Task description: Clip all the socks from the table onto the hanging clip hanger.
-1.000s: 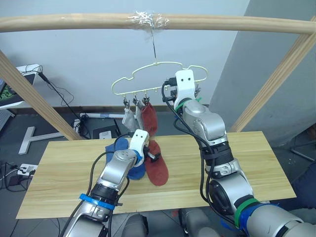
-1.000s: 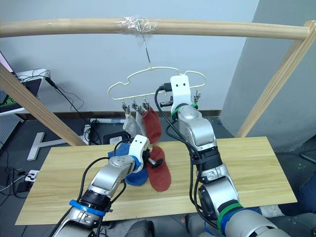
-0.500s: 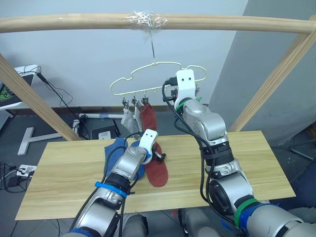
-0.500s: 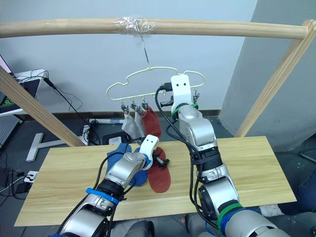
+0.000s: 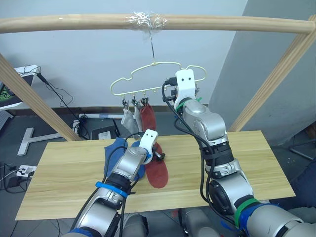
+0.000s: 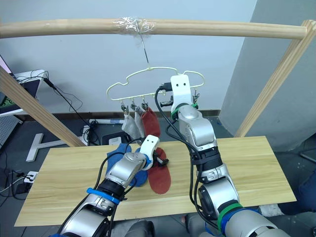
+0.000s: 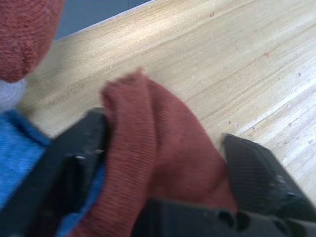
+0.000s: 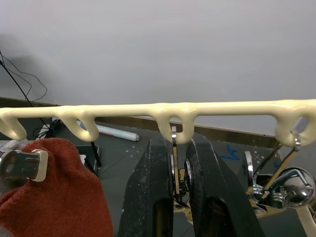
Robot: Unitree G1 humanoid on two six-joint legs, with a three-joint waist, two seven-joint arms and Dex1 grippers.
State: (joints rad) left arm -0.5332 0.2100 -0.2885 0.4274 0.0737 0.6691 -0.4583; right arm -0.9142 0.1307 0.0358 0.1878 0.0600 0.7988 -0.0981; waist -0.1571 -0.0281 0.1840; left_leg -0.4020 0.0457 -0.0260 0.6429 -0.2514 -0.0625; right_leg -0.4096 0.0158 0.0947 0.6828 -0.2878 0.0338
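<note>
The cream clip hanger hangs from the pole by its hook. Two light grey socks and one rust-red sock are clipped to it. A second rust-red sock lies on the table, beside a heap of blue socks. My left gripper is down on this red sock's far end. Its fingers stand open on either side of a raised fold of the fabric. My right gripper is up at the hanger, shut on a metal clip near the middle of the row.
A round wooden pole frame spans overhead, with slanted legs at both sides of the table. More metal clips hang to the right of the held one. Cables and a power strip lie on the floor left of the table.
My left gripper has come down a little at the far end of the red sock on the table. My right gripper has stayed at the clip.
</note>
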